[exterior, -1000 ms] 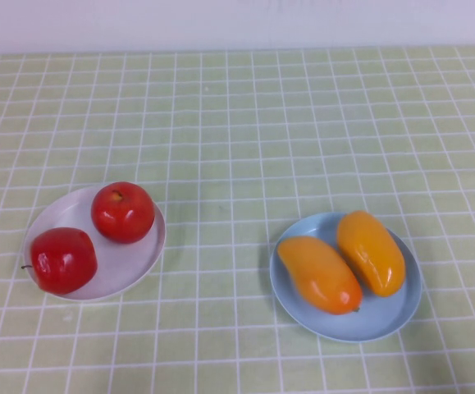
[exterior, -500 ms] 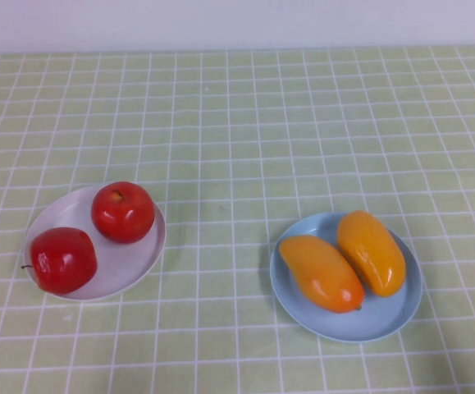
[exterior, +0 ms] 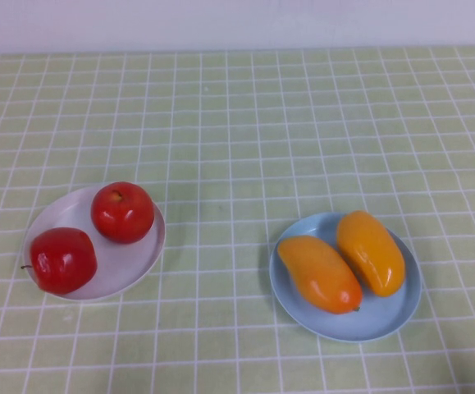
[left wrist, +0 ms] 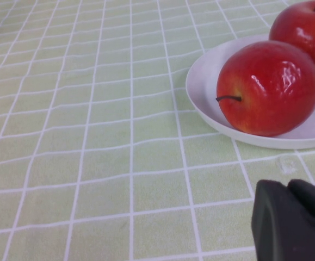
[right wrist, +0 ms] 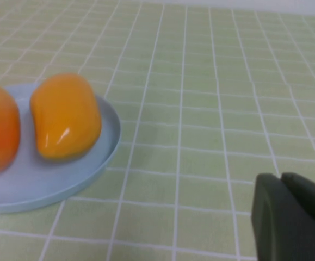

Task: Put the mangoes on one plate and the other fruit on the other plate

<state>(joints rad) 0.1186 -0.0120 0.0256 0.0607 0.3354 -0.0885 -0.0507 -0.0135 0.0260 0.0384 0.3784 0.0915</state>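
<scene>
Orange mangoes [exterior: 342, 258] lie side by side on your light blue plate [exterior: 389, 322], toward the bench's right. Both red apples [exterior: 93, 235] sit on the white plate [exterior: 130, 274] at the left (one stem points outward). Your left gripper [left wrist: 293, 220] hangs just beside the white plate, the right gripper [right wrist: 290, 217] near the blue one; each has its jaws together.
</scene>
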